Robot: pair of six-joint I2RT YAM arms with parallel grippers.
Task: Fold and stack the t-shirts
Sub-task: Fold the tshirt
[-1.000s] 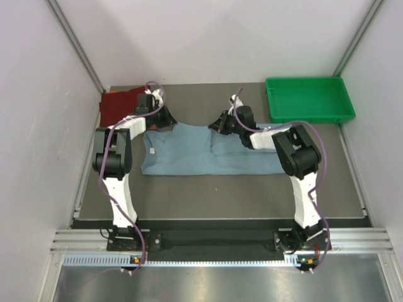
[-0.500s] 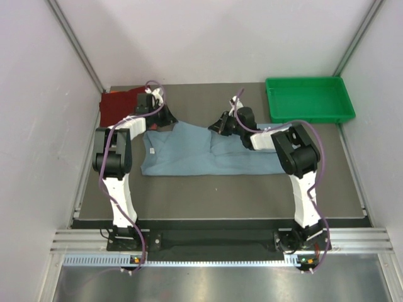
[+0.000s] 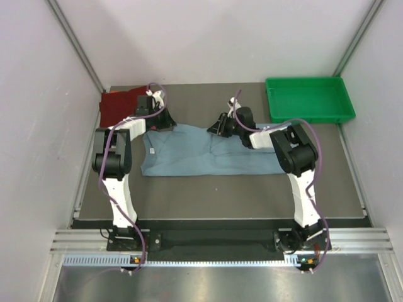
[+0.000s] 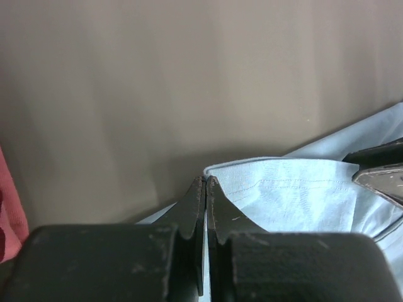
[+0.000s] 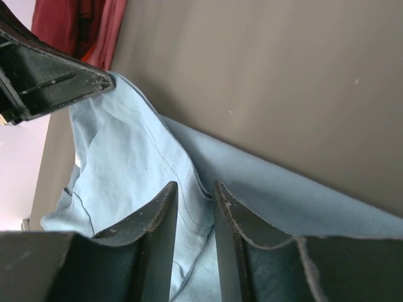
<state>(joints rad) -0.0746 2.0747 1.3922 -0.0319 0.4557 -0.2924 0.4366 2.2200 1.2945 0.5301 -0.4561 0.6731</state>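
- Top view: grey-blue t-shirt [image 3: 189, 154] lying flat on the surface [image 3: 220, 195], left of the green tray [image 3: 307, 99]. The dark red t-shirt [image 3: 116, 107] is way further left.
- Left wrist: left tool [image 4: 206, 182] pinched fully shut on the grey-blue t-shirt's hem.
- Right wrist: right tool [image 5: 195, 189] cracked open a bit, gripping nothing, right over the cloth.

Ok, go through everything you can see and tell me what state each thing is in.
grey-blue t-shirt: spread out, not yet a folded rectangle.
dark red t-shirt: folded, lying at the far left.
green tray: upright, nothing in it.
left pincer: shut on the grey-blue t-shirt's far edge.
right pincer: open, fingers astride a ridge of that shirt.
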